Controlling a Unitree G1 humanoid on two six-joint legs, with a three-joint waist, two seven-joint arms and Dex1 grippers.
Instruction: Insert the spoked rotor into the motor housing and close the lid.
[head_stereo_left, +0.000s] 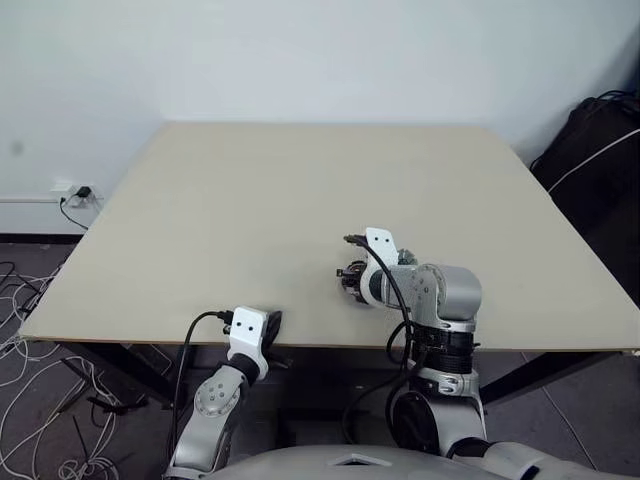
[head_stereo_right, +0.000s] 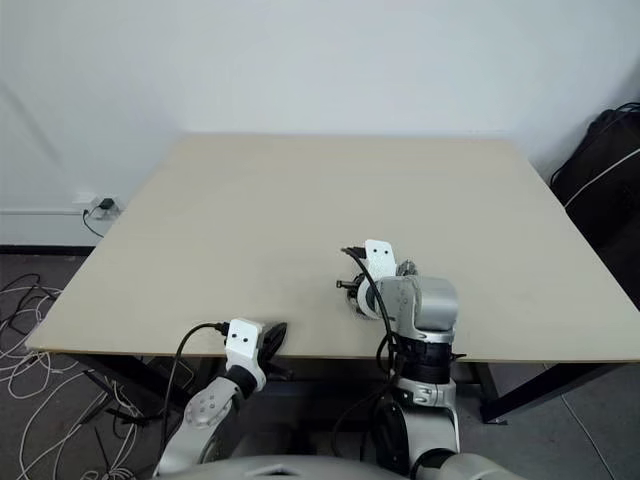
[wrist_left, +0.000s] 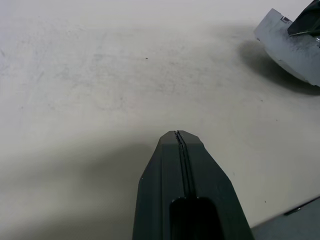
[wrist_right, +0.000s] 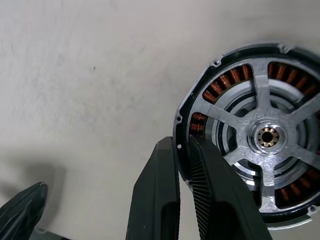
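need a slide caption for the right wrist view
Right gripper pinches the rim of the motor housing, spoked rotor seated inside its copper windings, on the table.

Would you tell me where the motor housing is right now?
The motor housing sits near the table's front edge, right of centre, its rim pinched by the right end effector.

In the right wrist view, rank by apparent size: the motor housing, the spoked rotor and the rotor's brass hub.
1. Motor housing: its rim runs outside everything else, partly cut off by the frame.
2. Spoked rotor, sitting inside the winding ring.
3. Brass hub, the small centre.
All lie about equally near, so the order is safe.
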